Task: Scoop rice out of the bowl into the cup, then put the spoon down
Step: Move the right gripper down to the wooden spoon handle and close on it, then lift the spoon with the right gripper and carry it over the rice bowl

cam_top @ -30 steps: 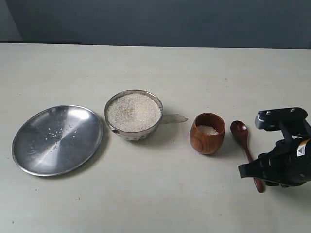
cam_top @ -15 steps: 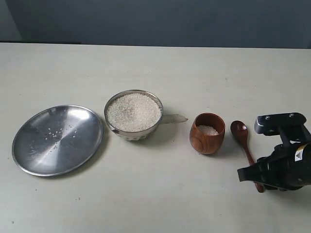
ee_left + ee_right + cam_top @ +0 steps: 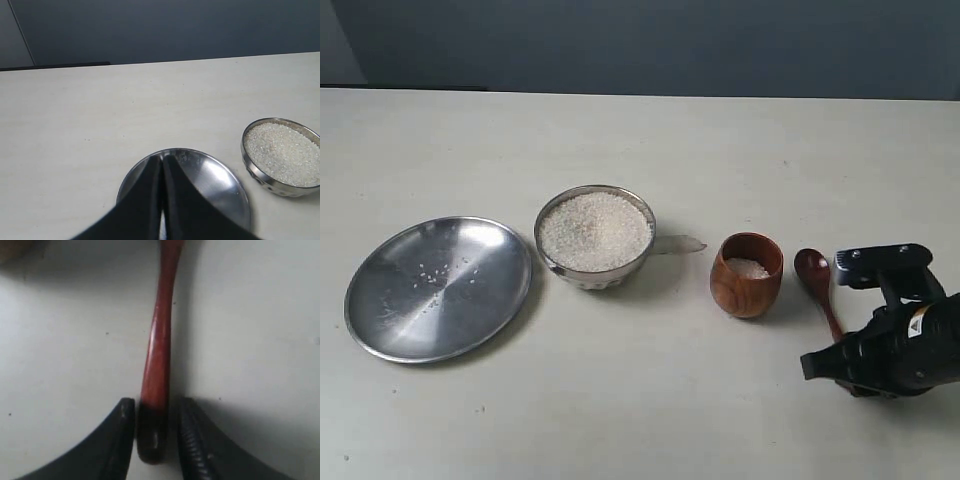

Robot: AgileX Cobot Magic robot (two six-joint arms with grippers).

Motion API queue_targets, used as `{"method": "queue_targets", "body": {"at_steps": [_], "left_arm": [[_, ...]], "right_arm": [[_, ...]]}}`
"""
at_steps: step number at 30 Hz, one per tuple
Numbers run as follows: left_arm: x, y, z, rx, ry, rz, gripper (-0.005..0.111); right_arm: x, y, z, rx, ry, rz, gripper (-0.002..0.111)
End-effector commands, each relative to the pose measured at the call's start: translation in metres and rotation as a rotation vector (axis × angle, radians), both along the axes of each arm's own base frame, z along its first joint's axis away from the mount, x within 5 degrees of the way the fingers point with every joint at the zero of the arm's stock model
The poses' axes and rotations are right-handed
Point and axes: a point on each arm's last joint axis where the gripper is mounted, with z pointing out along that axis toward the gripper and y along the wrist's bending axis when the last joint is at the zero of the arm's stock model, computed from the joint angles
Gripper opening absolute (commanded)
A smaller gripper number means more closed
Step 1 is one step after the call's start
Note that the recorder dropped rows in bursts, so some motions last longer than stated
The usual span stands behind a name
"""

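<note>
The slim reddish-brown spoon (image 3: 813, 270) lies flat on the table just right of the wooden cup (image 3: 745, 295), scoop pointing away. The cup holds a little rice (image 3: 748, 268). The steel bowl (image 3: 590, 278) left of the cup is full of rice (image 3: 595, 230). My right gripper (image 3: 850, 378) is low over the handle's near end. In the right wrist view its fingers (image 3: 187, 440) stand on either side of the spoon (image 3: 159, 340) handle's dark tip, narrow gaps showing on both sides. My left gripper (image 3: 162, 162) is shut and empty, above the plate.
A wide shallow steel plate (image 3: 380, 300) with a few stray grains lies left of the bowl; the left wrist view shows this plate (image 3: 220, 185) beside the bowl (image 3: 260, 175). A small pale flat piece (image 3: 678, 243) lies at the bowl's right side. The left arm is outside the exterior view.
My right arm has shifted slightly left and toward the table's front, now covering the handle's end. The spoon, cup and bowl have not moved.
</note>
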Motion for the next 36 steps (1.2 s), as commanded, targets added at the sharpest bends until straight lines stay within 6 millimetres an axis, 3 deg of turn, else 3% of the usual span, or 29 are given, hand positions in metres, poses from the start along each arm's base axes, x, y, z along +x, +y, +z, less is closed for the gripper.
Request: {"method": "queue_targets", "body": {"at_steps": [1,3,8,12,16,22,28,36], "left_arm": [[0.001,-0.001,0.002,-0.006,-0.006,-0.008,0.000],[0.001,-0.001,0.002,-0.006,-0.006,-0.008,0.000],[0.001,-0.001,0.002,-0.006,-0.006,-0.008,0.000],[0.001,-0.001,0.002,-0.006,-0.006,-0.008,0.000],[0.001,-0.001,0.002,-0.006,-0.006,-0.008,0.000],[0.001,-0.001,0.002,-0.006,-0.006,-0.008,0.000],[0.001,-0.001,0.002,-0.006,-0.006,-0.008,0.000],[0.001,-0.001,0.002,-0.006,-0.006,-0.008,0.000]], "right_arm": [[-0.001,0.000,-0.007,-0.007,0.021,-0.002,0.023],[-0.001,0.000,-0.008,-0.009,0.027,-0.002,0.000],[0.002,0.001,-0.006,-0.008,0.033,-0.001,0.000],[0.007,0.004,0.007,0.003,0.006,0.007,0.000],[0.015,0.006,0.032,0.007,-0.058,0.040,0.000],[0.032,0.007,0.092,-0.030,-0.161,0.070,-0.001],[0.045,0.007,0.137,-0.111,-0.178,0.156,-0.001],[0.055,0.043,0.182,-0.237,-0.201,0.418,-0.001]]}}
